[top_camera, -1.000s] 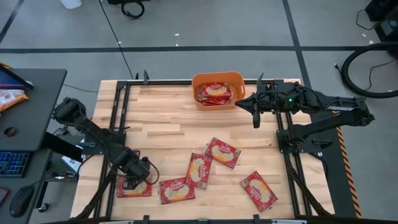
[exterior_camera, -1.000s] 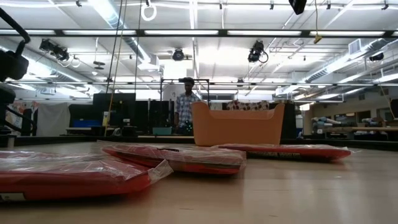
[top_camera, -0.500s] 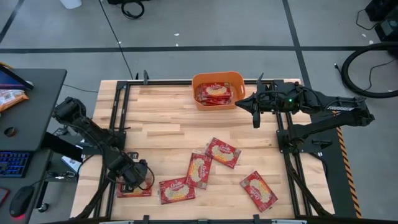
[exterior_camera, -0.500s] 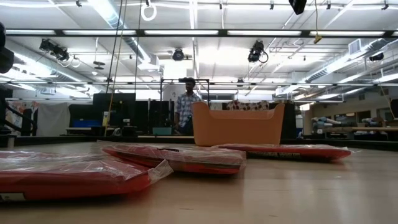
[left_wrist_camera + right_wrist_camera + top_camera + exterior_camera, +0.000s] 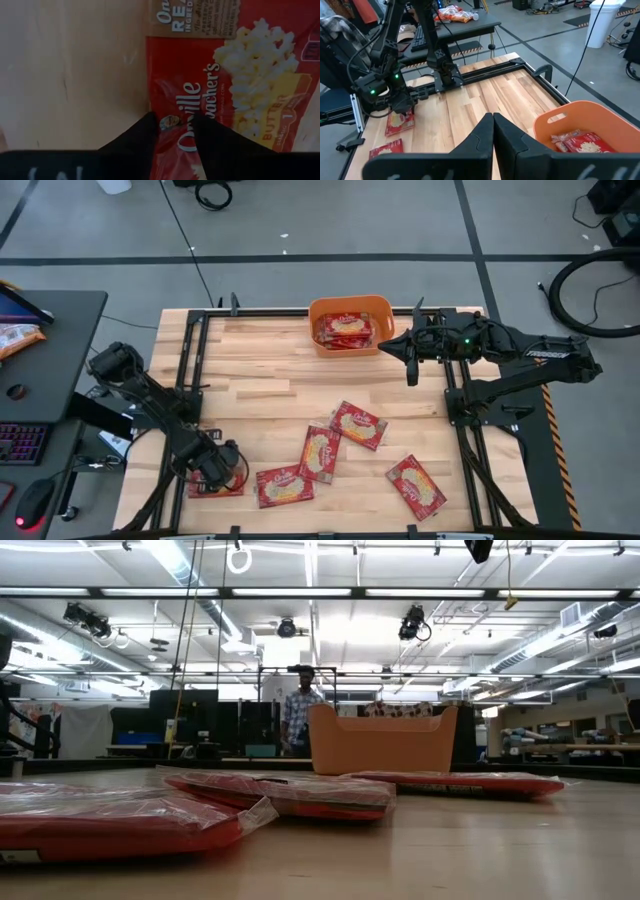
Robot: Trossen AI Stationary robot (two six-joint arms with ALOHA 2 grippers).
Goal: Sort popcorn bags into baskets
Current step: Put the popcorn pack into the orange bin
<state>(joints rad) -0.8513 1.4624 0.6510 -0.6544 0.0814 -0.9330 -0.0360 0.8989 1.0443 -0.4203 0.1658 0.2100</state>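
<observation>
We are reading print only on the popcorn bag [image 5: 225, 85] lying under the left gripper [image 5: 172, 130]. White script is spelling "Orville", with a cut-off "...acher's" beside it. Near the pictured popcorn, "BUTTER" and a "1" are showing on yellow. On the brown band at the bag's edge, "REA..." is heading smaller lines we are failing to make out.

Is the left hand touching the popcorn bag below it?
Touching. In the left wrist view both dark fingers are pressed on the red popcorn bag near its edge, the left hand partly open.
</observation>
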